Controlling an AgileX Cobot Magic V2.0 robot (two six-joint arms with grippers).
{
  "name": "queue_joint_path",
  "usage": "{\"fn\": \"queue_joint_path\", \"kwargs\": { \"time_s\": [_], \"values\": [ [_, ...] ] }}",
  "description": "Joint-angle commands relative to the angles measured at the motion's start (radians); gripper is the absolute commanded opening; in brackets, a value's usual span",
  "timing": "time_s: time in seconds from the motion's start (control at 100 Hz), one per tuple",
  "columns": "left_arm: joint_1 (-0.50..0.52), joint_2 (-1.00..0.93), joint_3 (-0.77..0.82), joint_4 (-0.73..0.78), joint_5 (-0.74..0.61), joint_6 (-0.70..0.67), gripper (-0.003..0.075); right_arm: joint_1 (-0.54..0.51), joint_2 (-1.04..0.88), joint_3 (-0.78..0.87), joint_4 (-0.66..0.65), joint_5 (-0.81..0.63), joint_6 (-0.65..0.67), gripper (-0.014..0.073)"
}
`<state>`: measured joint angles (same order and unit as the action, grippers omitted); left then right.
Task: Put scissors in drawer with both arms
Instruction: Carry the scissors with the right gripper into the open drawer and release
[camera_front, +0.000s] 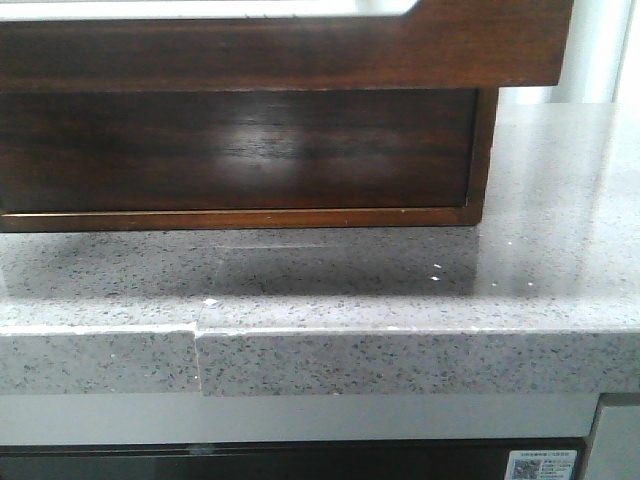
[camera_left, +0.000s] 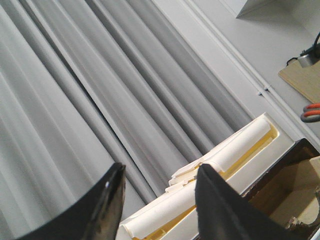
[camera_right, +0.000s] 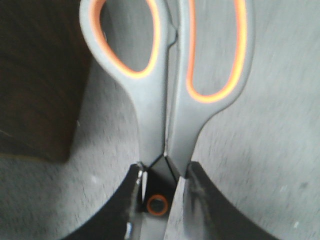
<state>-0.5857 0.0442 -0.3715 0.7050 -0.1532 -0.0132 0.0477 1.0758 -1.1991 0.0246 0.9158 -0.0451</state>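
Observation:
The scissors (camera_right: 150, 115), grey-handled with orange linings in the loops, fill the right wrist view. My right gripper (camera_right: 164, 167) is shut on them just past the pivot screw, and they hang over the speckled grey counter with the handles pointing away from the fingers. In the front view the drawer (camera_front: 280, 50) juts out from the top of the dark wooden cabinet (camera_front: 240, 150), its white-showing cut-out along the upper edge. My left gripper (camera_left: 161, 167) is open and holds nothing, raised beside a dark brown wooden corner (camera_left: 300, 152). Neither gripper shows in the front view.
The cabinet stands on a grey stone counter (camera_front: 400, 280) with a seam in its front edge. Grey curtains (camera_left: 100, 90) and a white box of rolled paper (camera_left: 235, 155) lie beyond the left fingers. An orange-handled tool (camera_left: 311, 111) hangs near a wooden board (camera_left: 302, 80).

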Motion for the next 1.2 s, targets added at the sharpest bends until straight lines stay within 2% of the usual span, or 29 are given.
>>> {"fn": "queue_joint_path", "kwargs": {
  "time_s": [0.0, 0.16, 0.28, 0.51, 0.82, 1.03, 1.19],
  "values": [
    [-0.005, 0.014, -0.026, -0.022, -0.041, -0.012, 0.0313, 0.002, -0.074, -0.034, -0.008, -0.122, -0.022, -0.0011],
    [-0.005, 0.014, -0.026, -0.022, -0.041, -0.012, 0.0313, 0.011, -0.151, -0.034, 0.026, -0.173, -0.107, -0.0011],
    [-0.005, 0.014, -0.026, -0.022, -0.041, -0.012, 0.0313, 0.06, -0.181, -0.034, 0.045, -0.21, -0.167, -0.0011],
    [-0.005, 0.014, -0.026, -0.022, -0.041, -0.012, 0.0313, 0.222, -0.2, -0.052, 0.047, -0.27, -0.235, -0.0011],
    [-0.005, 0.014, -0.026, -0.022, -0.039, -0.012, 0.0313, 0.499, -0.179, -0.094, 0.047, -0.394, -0.419, -0.0011],
    [-0.005, 0.014, -0.026, -0.022, -0.039, -0.012, 0.0313, 0.603, -0.102, -0.103, 0.04, -0.398, -0.531, -0.0011],
    [-0.005, 0.014, -0.026, -0.022, -0.039, -0.012, 0.0313, 0.64, -0.018, -0.103, 0.035, -0.435, -0.601, -0.0011]
  ]
}}
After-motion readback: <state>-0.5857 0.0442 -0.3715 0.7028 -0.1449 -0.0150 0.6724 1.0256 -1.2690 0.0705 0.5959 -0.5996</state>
